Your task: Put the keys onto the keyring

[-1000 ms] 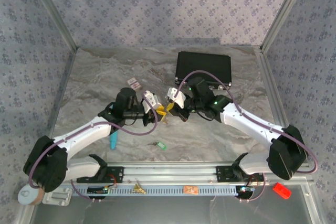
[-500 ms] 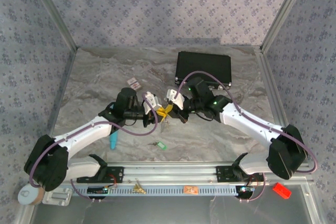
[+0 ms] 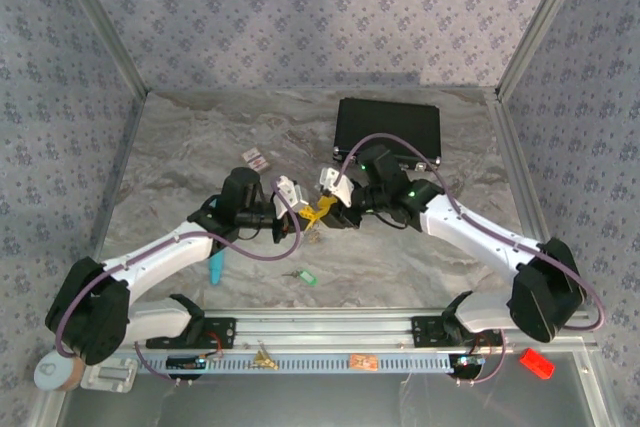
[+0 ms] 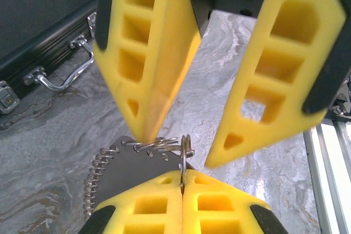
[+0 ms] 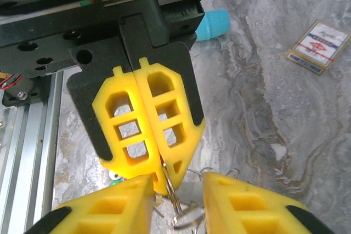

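Plainly, the keyring (image 4: 145,147) is thin silvery wire (coiled rim).

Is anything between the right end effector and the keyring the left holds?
Nothing visible. The left end effector is shut on the keyring, and the open right end effector straddles its exposed loop.

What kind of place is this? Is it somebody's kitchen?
Probably a robot test booth, not a kitchen: a white-and-black left robot arm and its right twin are mounted on a slotted aluminium rail, and grey patterned walls enclose the marble-look tabletop.
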`<state>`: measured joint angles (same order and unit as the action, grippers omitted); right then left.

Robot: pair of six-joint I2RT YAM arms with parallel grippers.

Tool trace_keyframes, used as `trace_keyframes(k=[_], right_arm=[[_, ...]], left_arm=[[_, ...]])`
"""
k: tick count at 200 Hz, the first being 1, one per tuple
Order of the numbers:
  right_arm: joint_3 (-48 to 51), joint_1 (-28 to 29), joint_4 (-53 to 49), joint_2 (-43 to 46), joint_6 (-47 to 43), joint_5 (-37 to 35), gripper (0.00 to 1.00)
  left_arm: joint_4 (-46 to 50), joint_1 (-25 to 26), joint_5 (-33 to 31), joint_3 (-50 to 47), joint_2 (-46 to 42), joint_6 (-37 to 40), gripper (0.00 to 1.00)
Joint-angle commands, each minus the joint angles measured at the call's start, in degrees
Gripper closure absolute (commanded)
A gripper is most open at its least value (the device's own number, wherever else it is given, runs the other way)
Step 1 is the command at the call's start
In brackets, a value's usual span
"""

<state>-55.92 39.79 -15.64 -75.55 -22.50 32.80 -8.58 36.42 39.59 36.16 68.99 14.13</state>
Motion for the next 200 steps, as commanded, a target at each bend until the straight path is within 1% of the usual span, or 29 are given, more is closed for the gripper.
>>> trace_keyframes(k=[1,32,49,67,86,110,124,161,179,200], right_arm=[[-0.65,-2.15,-2.01,4.62,1.24,-0.64,0.63],[0.11,-2.43,-6.51,7.03,-0.61,-6.11,0.61],[1.33,-0.91,-8.0,7.64,-4.97,-7.76,0.62],[2.86,1.07,-6.21,8.3,-7.58,-10.09,0.63],[3.27,1.56,-3.84,8.32,-8.26,-9.17,0.65],[3.95,2.21,-1.34,7.58,-9.31,-6.82,0.67],[4.22,2.86,-0.64,6.93,-10.26,-6.08,0.67],[4.41,3.57,1.59,5.86,-10.82,-7.55,0.69],[4.49,3.78,2.13,5.69,-11.41,-6.99,0.7],[4.5,3.89,1.95,5.25,-12.34,-5.93,0.75]], left_arm=[[-0.99,0.05,-0.06,0.37,-1.8,1.9,1.0],[1.03,0.85,-3.07,0.8,-2.62,4.15,1.0],[2.97,2.26,-6.26,1.18,-3.15,6.79,1.0],[3.93,3.49,-8.83,1.3,-4.0,9.61,1.0],[3.64,4.81,-11.66,0.78,-5.32,11.97,1.0],[2.59,5.58,-12.91,0.01,-6.66,13.14,1.0],[2.18,5.88,-13.22,-0.31,-7.07,13.61,1.0],[2.27,6.41,-12.97,-0.44,-7.29,14.65,1.0],[2.17,6.62,-12.86,-0.41,-7.2,14.96,1.0],[2.21,6.57,-12.83,-0.3,-7.13,15.05,1.0]])
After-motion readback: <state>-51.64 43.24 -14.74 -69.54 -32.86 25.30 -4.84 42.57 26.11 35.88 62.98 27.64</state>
